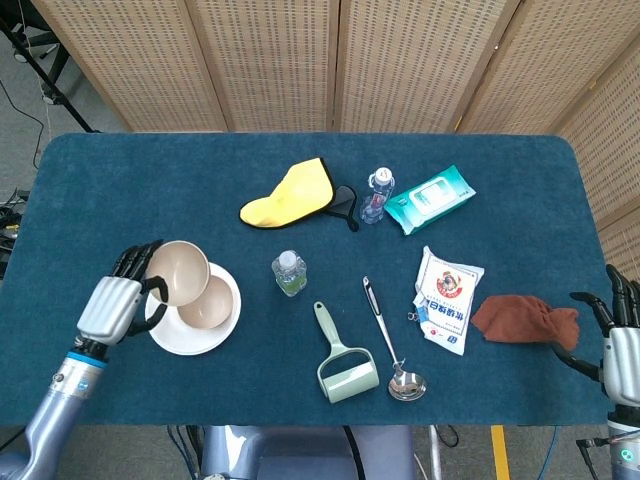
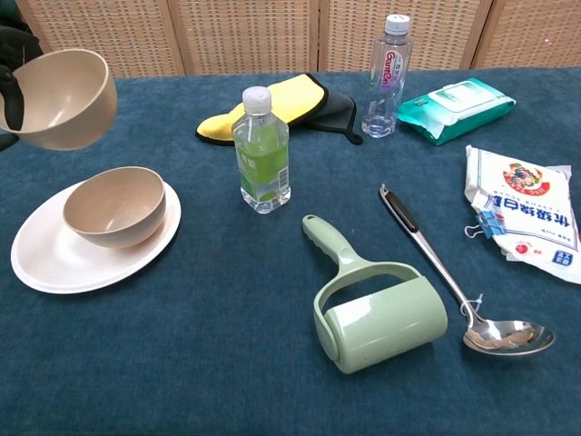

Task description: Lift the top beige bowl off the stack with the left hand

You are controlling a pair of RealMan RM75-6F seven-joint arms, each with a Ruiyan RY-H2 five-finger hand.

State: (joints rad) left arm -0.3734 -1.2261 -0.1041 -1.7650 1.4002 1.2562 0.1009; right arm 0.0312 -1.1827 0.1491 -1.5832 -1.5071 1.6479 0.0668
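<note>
My left hand [image 1: 113,301] grips the top beige bowl [image 1: 178,273] by its left rim and holds it in the air, tilted, up and to the left of the plate. In the chest view the lifted top beige bowl [image 2: 64,98] hangs at the upper left, with only dark fingertips [image 2: 9,95] of the hand showing at the frame edge. The second beige bowl [image 2: 114,205] sits upright on the white plate [image 2: 45,259], apart from the lifted one. My right hand [image 1: 622,335] is held up above the table top at the table's right edge, fingers spread, holding nothing.
A green-liquid bottle [image 2: 261,151] stands just right of the plate. A green lint roller [image 2: 372,309], a metal ladle [image 2: 454,277], a white bag [image 2: 524,213], a wipes pack [image 2: 456,107], a clear bottle [image 2: 384,77], a yellow glove [image 2: 268,107] and a brown cloth [image 1: 525,320] lie further right.
</note>
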